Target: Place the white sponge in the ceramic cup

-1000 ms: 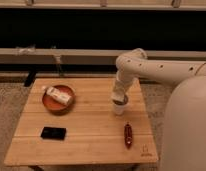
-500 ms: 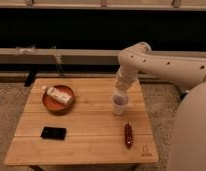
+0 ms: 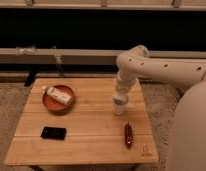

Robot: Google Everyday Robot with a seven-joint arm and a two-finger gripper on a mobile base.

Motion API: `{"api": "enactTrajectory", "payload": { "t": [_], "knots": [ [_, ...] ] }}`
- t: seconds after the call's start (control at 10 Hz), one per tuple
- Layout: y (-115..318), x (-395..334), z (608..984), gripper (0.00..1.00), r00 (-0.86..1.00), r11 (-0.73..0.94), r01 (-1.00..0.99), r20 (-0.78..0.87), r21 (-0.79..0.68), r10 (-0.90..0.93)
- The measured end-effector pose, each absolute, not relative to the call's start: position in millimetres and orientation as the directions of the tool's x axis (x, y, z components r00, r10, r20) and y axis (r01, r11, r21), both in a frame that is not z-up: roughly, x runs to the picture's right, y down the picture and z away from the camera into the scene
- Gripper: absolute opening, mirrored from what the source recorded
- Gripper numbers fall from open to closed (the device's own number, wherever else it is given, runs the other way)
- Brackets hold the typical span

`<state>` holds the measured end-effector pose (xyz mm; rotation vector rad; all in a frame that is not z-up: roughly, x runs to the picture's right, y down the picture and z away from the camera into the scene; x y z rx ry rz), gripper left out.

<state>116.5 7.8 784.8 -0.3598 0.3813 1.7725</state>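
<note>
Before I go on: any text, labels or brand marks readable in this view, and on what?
None can be read.
Packet on the reddish plate: dark marks, too blurred to read.
Table front right corner: a small mark, unreadable.
Black rectangle: no text visible.
The hand hangs over the table's right side, at the white cup; no markings visible.

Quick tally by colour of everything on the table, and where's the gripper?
White: 2, ceramic cup, packet
Reddish-brown: 2, plate, slim item
Black: 1, flat rectangle
Total: 5
The gripper is right above the cup; no sponge visible.
</note>
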Motion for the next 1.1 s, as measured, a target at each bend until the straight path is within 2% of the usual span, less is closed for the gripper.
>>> {"api": "enactTrajectory", "payload": {
  "t": [0.1, 1.1],
  "knots": [
    [13.4, 115.7, 788.6, 0.80, -0.228, -0.220, -0.973, -0.440, 0.069, 0.868],
    [21.7, 106.6, 790.2, 0.80, -0.212, -0.199, -0.977, -0.419, 0.075, 0.883]
  ]
}}
